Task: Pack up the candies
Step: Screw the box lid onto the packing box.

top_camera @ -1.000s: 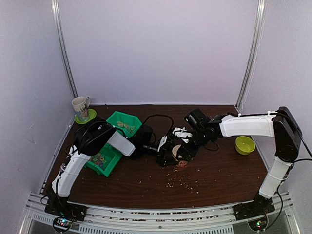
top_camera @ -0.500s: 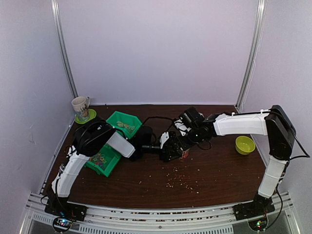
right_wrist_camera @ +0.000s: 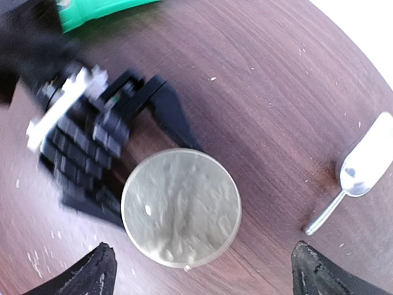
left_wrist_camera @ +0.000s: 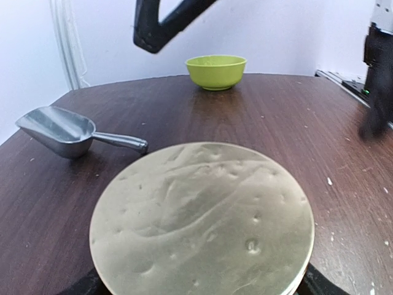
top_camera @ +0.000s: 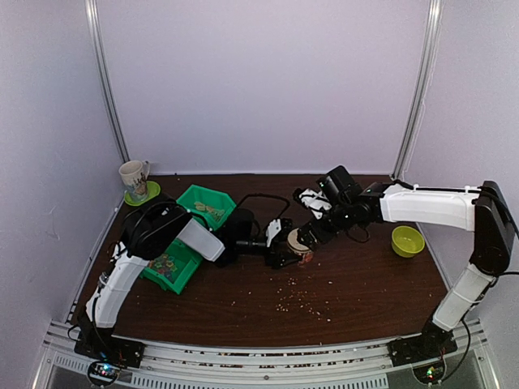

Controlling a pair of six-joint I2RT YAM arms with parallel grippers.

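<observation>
The candies lie as a mixed-colour heap in a green bin at the left, under the left arm. A jar with a round gold lid stands near the table's middle. My left gripper is shut on the jar's sides, and the lid fills most of the left wrist view. Whatever is inside the jar is hidden. My right gripper hangs above the lid, open. Its two dark fingertips stand far apart and touch nothing.
A metal scoop lies on the table beyond the jar, and a lime bowl sits at the right. A mug on a green saucer stands at the back left. Pale crumbs dot the front.
My right gripper opened wider and drew up and back to the right, off the jar. The lid stays on the jar. The left arm has moved slightly.
</observation>
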